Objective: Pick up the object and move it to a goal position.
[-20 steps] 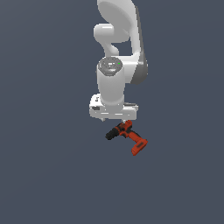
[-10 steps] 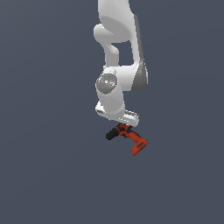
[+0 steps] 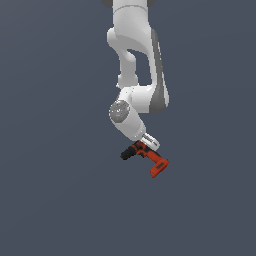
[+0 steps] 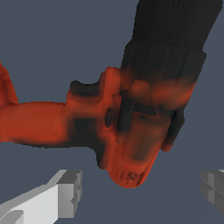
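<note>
The object is a small red-orange drill [image 3: 148, 156] with a black chuck tip [image 3: 125, 154] and a blocky red base [image 3: 159, 169]. It lies on its side on the dark grey floor. My gripper [image 3: 143, 145] hangs tilted right over the drill's body, and the white hand hides most of the fingers in the exterior view. The drill [image 4: 131, 127] fills the wrist view at close range, its black chuck [image 4: 173, 35] pointing away. The gripper [image 4: 141, 189] is open: both grey fingertips [image 4: 70, 192] stand wide apart with nothing between them, on either side of the drill's rear end.
The uniform dark grey floor [image 3: 60, 200] surrounds the drill on all sides. The white arm [image 3: 135, 60] rises behind it from the upper edge of the exterior view.
The arm's wrist has tilted and swung the hand toward the exterior view's right, bringing it down at an angle onto the drill. The drill has stayed in place.
</note>
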Controlling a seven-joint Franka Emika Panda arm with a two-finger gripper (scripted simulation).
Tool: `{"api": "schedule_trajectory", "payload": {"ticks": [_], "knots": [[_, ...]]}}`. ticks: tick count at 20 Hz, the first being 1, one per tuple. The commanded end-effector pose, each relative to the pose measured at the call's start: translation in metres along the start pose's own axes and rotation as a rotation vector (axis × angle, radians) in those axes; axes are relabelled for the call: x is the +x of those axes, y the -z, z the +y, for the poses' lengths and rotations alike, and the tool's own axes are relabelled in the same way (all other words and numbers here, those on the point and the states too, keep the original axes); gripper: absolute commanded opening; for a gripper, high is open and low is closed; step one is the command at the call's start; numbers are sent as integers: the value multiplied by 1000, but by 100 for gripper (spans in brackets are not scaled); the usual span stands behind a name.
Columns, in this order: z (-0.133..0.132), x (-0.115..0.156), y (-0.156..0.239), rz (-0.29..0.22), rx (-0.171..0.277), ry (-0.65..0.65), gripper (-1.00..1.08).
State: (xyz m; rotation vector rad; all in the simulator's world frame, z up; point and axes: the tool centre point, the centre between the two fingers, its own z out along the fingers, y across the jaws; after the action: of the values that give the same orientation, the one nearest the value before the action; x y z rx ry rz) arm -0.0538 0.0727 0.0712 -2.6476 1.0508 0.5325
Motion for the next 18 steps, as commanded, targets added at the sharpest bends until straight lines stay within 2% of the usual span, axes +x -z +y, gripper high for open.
{"api": "schedule_trajectory", "payload": {"ticks": [1,8,13,18], "knots": [[-1,-4,-8,-34,12,-58,108],[-3,-11,-20,-81,25,-138,108],[-3,-11,-22,-80,24,-136,108],[-3,-13,-40,-82,25,-140,108]]}}
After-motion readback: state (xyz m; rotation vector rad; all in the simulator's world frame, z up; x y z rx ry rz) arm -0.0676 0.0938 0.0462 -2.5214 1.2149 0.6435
